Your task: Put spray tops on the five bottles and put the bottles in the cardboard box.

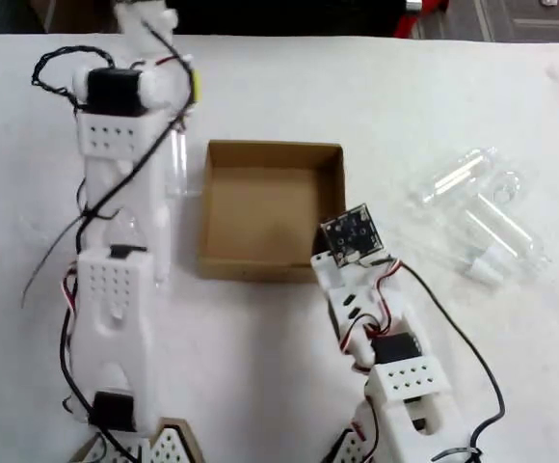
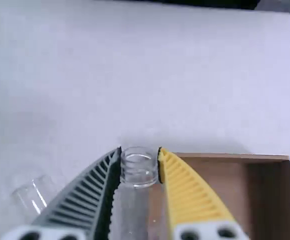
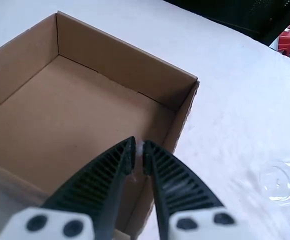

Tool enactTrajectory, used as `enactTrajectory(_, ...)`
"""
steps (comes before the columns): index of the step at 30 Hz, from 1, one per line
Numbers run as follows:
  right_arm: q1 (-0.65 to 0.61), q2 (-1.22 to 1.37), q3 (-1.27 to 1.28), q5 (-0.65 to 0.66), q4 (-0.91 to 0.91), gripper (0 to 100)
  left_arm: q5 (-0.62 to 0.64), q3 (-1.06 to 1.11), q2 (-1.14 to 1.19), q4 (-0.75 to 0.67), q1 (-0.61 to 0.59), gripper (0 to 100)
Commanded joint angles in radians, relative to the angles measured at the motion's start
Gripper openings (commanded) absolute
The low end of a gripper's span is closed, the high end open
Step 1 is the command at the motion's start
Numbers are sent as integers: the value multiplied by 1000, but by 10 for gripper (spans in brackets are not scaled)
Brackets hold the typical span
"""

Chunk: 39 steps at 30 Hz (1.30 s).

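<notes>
Left jaws clamp a bottle [image 2: 139, 167] (open-topped); right jaws nearly together above the cardboard box [image 3: 127, 67].

Brown cardboard box [image 3: 130, 70], clear bottle [image 2: 139, 167], grey/yellow L hand [image 2: 139, 150], blk R hand [image 3: 138, 145]

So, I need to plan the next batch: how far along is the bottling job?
Nothing looks finished: the cardboard box is empty. In hand: the left gripper grips one bottle, its neck open, no top. Left: capping it and the bottles lying right of the box, then boxing all.
</notes>
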Motion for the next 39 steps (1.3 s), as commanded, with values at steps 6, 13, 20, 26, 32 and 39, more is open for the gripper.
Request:
enactTrajectory(6,2,-7,-3,12,-27,17,-31,-48,-455,12,157,22)
enactTrajectory(13,2,-5,-3,12,-27,17,-31,239,-740,12,259,22)
enactTrajectory(20,-2,1,-3,12,-27,17,-34,790,-1133,-37,387,23)
enactTrajectory(26,-4,1,-3,12,-27,17,-34,1191,-1348,-305,392,22)
enactTrajectory(32,2,1,-3,12,-27,17,-34,1540,-1498,-571,387,23)
enactTrajectory(39,18,-2,-3,12,-28,17,-26,2031,-1626,-1077,351,23)
